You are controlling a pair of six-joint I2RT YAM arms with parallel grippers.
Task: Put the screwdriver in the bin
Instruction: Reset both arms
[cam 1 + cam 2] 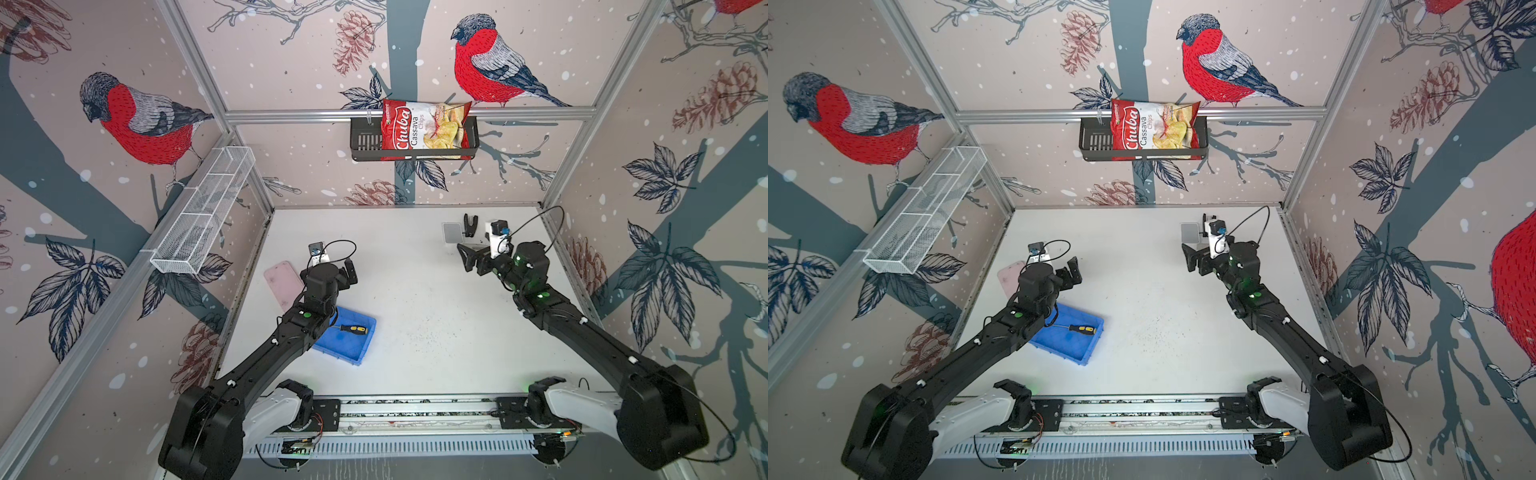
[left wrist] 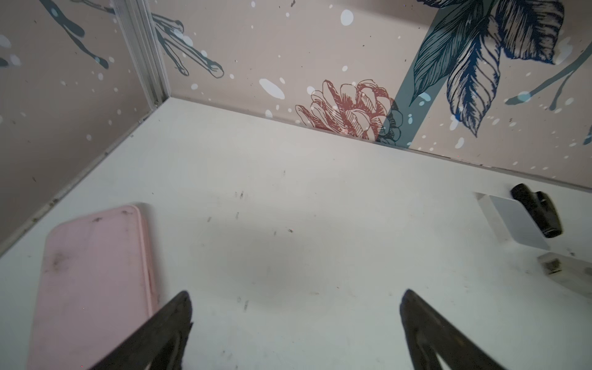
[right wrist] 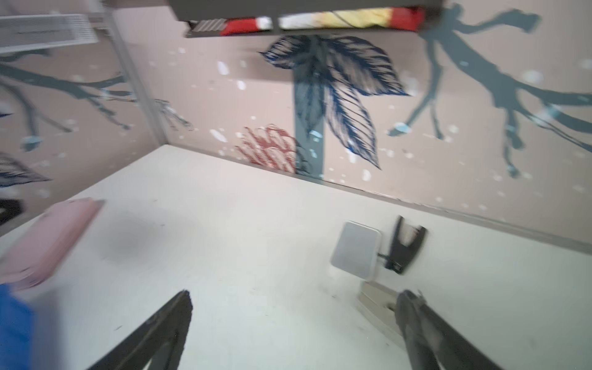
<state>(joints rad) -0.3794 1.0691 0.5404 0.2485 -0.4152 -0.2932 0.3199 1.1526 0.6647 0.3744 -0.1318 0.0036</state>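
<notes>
Overhead view of a two-armed robot inside a booth papered with bullfinches. The yellow-and-black screwdriver (image 1: pixel 353 330) is lying flat inside the blue bin (image 1: pixel 347 351), and both top views are showing it there. Its handle is pointing toward the bin's right wall and its thin shaft is running back under the left arm. The bin is sitting on the white desk (image 1: pixel 415 316) near the left edge, on the robot's side of the middle.

The likeliest trouble from here is a knock. The left forearm is hanging directly over the near-left part of the bin, so a low or sideways pull-back could be catching the rim and dragging or tipping the shallow tray. The walls are low, and a jolt could be sending the round handle rolling out. A dangling wrist cable could be snagging too.

The left fingers (image 1: pixel 350 272) are standing spread wide and holding nothing, with only bare desk showing between them in the left wrist view. They are hovering past the bin's far side, clear of the screwdriver, just beside the flat pink container (image 2: pixel 96 272). The right fingers (image 1: pixel 467 257) are also standing spread and empty, well apart from the bin, toward the far right corner near a black clip (image 3: pixel 404 246) and a grey card (image 3: pixel 355 250).
</notes>
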